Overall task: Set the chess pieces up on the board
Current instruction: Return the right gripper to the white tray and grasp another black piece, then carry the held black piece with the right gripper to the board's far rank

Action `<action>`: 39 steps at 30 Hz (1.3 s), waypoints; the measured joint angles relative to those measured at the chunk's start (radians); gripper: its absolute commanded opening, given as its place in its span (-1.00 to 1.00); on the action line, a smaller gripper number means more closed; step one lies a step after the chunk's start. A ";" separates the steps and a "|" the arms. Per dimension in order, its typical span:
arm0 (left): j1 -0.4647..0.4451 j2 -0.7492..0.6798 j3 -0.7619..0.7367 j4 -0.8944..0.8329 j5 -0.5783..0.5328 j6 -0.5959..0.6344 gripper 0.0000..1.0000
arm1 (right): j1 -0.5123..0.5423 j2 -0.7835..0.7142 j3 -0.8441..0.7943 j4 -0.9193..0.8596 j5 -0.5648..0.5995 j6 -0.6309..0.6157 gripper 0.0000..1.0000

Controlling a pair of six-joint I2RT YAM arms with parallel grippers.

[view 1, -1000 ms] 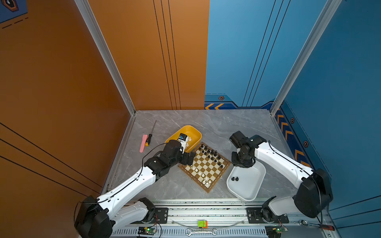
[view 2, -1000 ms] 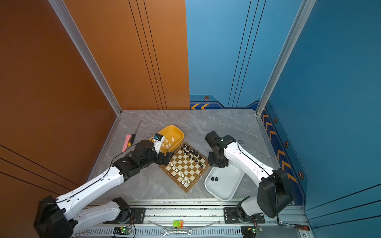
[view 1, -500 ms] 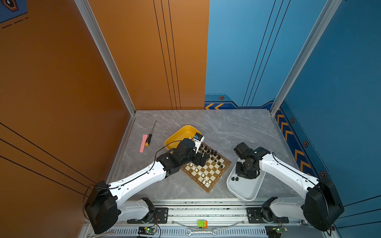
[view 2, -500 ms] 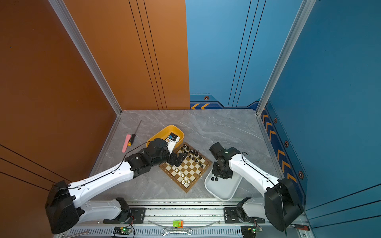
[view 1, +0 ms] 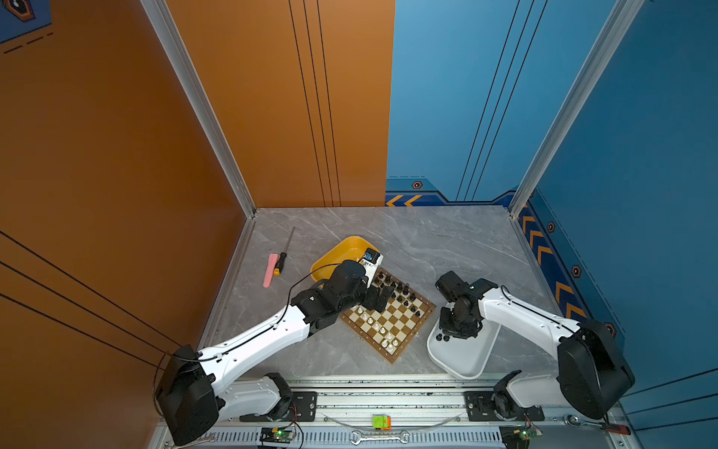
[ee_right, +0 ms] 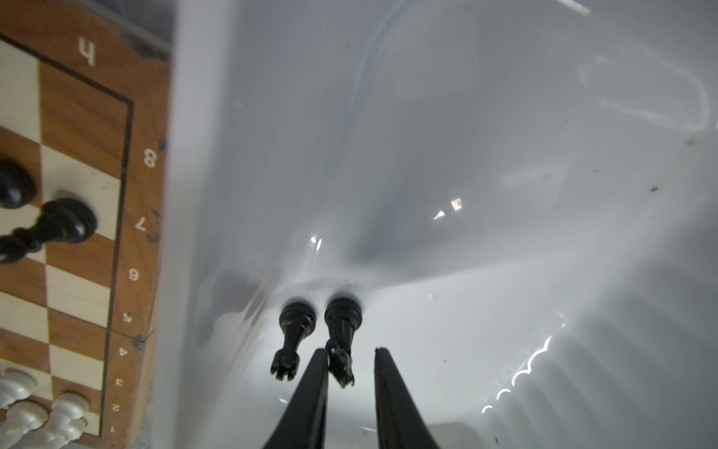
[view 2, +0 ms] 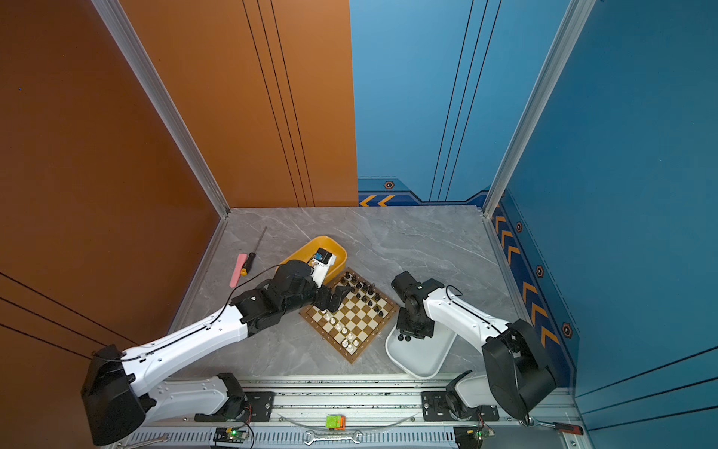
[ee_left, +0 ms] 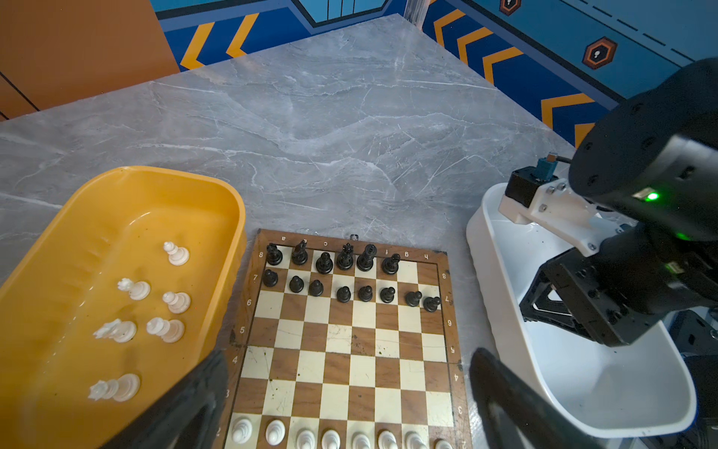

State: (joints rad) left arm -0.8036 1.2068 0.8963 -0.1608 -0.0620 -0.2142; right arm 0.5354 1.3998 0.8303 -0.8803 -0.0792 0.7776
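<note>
My right gripper (ee_right: 349,350) straddles the black knight (ee_right: 343,317), jaws narrowed but not yet pinching. Its head points toward me, with the rook (ee_right: 296,317) just beside.

In both top views we look steeply down from high overhead onto the table (view 1: 427,241). Our left wrist camera faces low across the board (ee_left: 349,350); our right wrist camera peers closest, into the white tray (ee_right: 466,155), sharing the board's edge.
</note>
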 measured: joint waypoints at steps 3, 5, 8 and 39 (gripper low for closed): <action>-0.001 0.000 0.000 -0.006 -0.005 0.000 0.95 | 0.000 0.018 -0.002 0.013 -0.002 -0.005 -0.54; -0.001 0.000 0.000 -0.017 -0.009 0.000 0.95 | 0.000 0.030 -0.003 0.020 -0.005 -0.011 -0.59; -0.001 0.000 0.000 -0.024 -0.013 0.000 0.95 | 0.000 0.048 -0.003 0.030 -0.009 -0.019 -0.70; 0.007 -0.009 -0.018 -0.031 -0.067 0.007 0.95 | -0.084 0.068 0.385 -0.177 0.004 -0.127 -0.95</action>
State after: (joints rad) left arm -0.7967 1.1976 0.8780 -0.1913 -0.1287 -0.2070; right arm 0.4515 1.4681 1.2156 -1.0576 -0.0750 0.6506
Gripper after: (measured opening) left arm 0.976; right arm 0.089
